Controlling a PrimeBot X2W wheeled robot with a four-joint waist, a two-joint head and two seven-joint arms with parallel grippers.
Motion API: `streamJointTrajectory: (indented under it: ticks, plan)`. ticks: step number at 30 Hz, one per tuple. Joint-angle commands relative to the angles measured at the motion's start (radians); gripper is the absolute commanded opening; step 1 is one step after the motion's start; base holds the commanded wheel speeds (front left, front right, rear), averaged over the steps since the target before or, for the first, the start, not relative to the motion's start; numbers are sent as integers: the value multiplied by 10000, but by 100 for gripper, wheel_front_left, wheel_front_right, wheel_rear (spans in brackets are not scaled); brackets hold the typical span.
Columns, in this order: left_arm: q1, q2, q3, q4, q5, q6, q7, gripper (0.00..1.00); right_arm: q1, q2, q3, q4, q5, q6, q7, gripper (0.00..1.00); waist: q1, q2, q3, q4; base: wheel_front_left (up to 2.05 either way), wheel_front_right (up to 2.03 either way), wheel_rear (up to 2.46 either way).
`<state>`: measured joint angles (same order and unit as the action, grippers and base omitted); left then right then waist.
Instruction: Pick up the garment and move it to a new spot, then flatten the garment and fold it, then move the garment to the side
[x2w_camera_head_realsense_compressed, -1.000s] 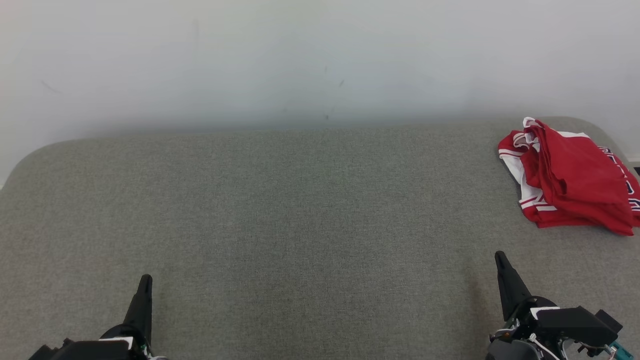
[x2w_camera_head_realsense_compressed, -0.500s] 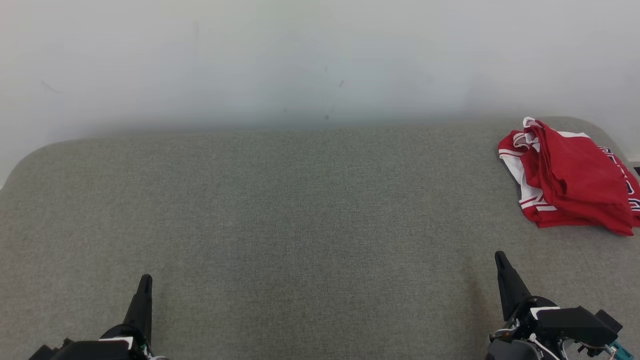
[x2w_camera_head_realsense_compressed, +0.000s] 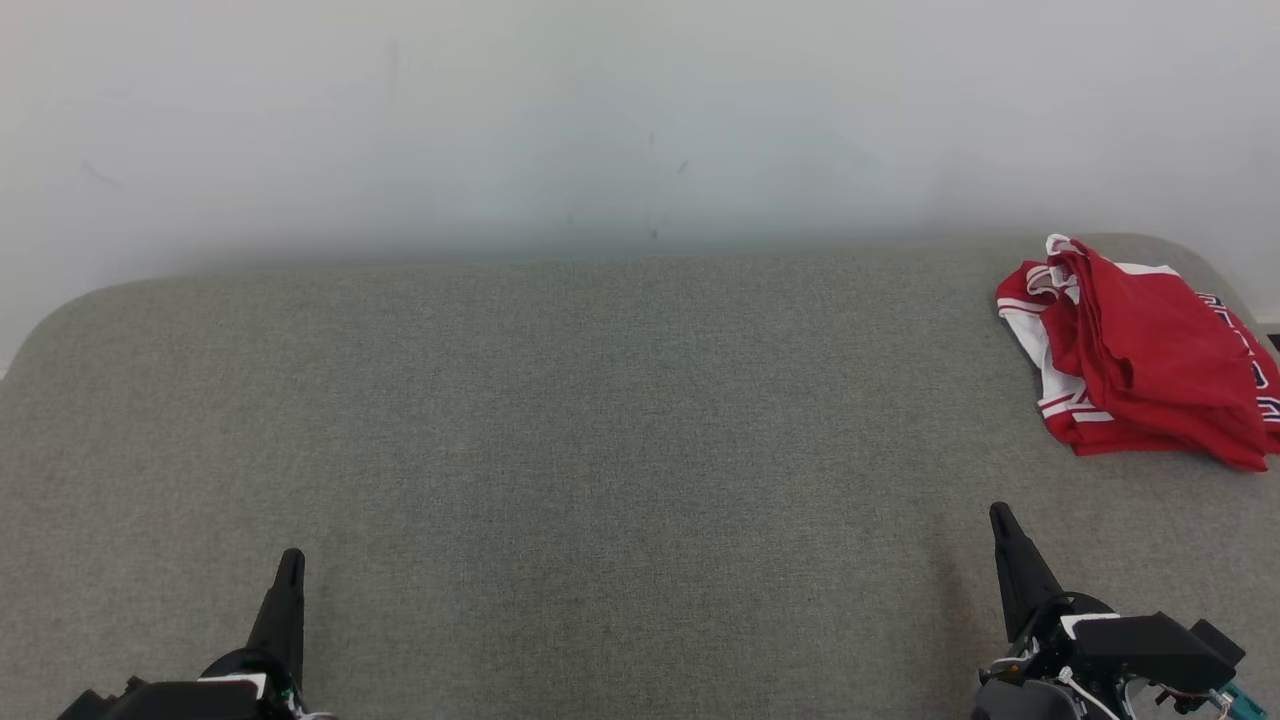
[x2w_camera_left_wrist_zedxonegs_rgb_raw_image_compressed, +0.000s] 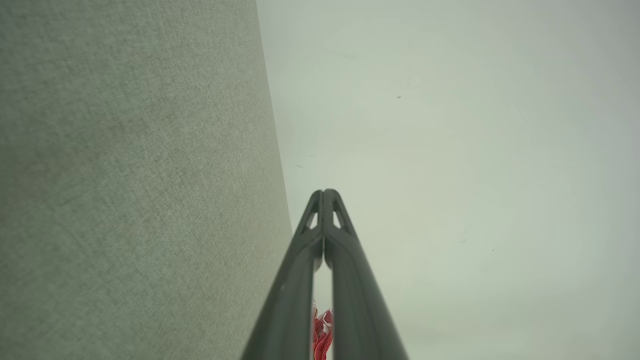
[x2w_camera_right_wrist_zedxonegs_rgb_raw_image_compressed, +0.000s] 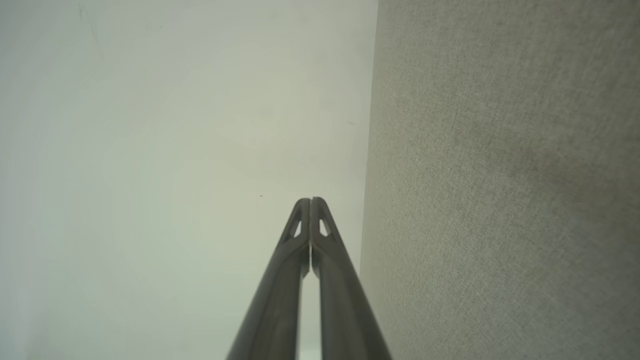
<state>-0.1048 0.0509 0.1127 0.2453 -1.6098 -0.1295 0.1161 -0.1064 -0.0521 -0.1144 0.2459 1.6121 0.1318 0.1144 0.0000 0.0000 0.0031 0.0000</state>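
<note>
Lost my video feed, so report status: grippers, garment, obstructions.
Left gripper shut, empty. Right gripper shut, empty. Red garment heaped at far right of grey surface, apart from both. Nothing seen in the way.

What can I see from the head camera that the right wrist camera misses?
Head view: the crumpled red-and-white fabric garment lying at far right, and the shut left end effector. Right wrist view: a close-up along the right end effector, its two dark fingers pressed together. Both: that end effector, the grey woven fabric surface, the pale wall.
</note>
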Motion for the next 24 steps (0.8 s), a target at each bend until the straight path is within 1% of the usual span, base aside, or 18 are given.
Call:
streamJointTrajectory:
  ticks: [1,24]
  plan:
    - [-99,-21,31,9,-60,-27,-2,0,-57,35,-4,-20,18,-21,29,0,0,0,0,0,0,0,0]
    - [-99,-21,27,9,-60,-27,-2,0,-57,35,-4,-20,18,-21,28,0,0,0,0,0,0,0,0]
